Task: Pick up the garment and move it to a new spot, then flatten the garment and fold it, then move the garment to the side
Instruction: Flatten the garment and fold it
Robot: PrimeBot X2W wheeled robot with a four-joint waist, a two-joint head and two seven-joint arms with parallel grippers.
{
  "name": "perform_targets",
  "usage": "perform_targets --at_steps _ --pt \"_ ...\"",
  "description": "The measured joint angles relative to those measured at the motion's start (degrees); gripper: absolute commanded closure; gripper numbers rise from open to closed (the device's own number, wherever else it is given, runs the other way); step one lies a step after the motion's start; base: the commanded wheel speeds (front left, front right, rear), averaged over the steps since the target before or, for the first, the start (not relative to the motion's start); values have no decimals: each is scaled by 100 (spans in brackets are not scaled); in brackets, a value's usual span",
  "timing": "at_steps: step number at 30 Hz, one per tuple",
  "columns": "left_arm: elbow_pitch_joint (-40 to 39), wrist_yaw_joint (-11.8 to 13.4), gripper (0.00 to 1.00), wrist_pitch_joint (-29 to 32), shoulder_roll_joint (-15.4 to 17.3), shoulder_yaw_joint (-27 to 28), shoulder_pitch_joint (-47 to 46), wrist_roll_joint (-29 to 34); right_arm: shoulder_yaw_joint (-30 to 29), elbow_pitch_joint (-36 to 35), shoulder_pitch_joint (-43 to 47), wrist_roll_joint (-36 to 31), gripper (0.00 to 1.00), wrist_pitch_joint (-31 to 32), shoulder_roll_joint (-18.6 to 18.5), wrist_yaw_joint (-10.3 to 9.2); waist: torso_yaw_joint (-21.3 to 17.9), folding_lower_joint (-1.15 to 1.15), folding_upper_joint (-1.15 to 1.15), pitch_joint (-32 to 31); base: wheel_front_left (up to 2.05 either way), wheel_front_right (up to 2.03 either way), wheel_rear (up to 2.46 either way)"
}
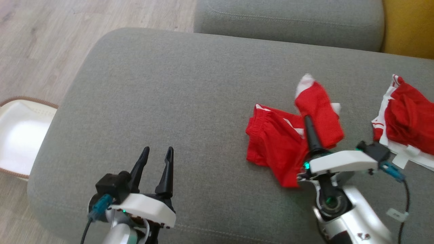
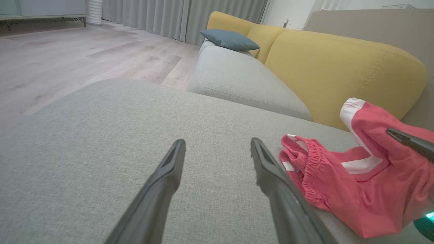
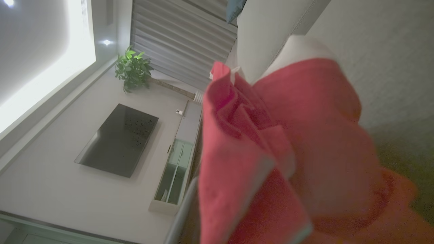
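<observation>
The garment [image 1: 278, 142] is a pair of red shorts with white trim, lying crumpled on the right half of the grey cushion [image 1: 169, 101]. My right gripper [image 1: 308, 118] is shut on one part of it, and that part is lifted and flaps above the rest. In the right wrist view the red cloth [image 3: 305, 135] hangs close in front of the camera and hides the fingers. My left gripper [image 1: 157, 150] stands open and holds nothing, above bare cushion near the front left. From the left wrist, the garment [image 2: 359, 193] lies just right of the open left gripper [image 2: 217, 145].
A second red and white garment [image 1: 407, 118] lies at the cushion's right edge. A white basket [image 1: 17, 135] sits on the wood floor to the left. Behind are another grey seat cushion [image 1: 288, 20], a yellow sofa back [image 2: 339, 67] and a blue pillow [image 2: 229, 39].
</observation>
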Motion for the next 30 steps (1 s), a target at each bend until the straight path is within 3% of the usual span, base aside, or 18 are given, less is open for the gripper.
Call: perform_targets --at_steps 11,12,13,14,20,30 --pt "2 1 0 0 1 -79 -3 -9 975 684 -548 14 100 -341 -2 0 260 0 0 165 0 0 0" --pt "3 1 0 0 2 -88 -3 -16 1055 739 -623 14 80 -380 -3 0 292 0 0 185 0 0 0" --pt "3 2 0 0 2 -97 -4 -47 1114 801 -683 13 21 -383 -4 0 322 0 0 204 0 0 0" --pt "5 2 0 0 2 -107 -4 -66 1192 904 -745 12 0 -391 -5 0 352 0 0 223 0 0 0" --pt "13 11 0 0 2 -123 -15 -66 1717 1494 -887 -66 0 -370 -11 0 486 0 0 286 0 0 0" --pt "14 47 0 0 2 -118 -15 -108 2733 1834 -1146 -441 0 -132 -31 0 439 0 0 262 0 0 0"
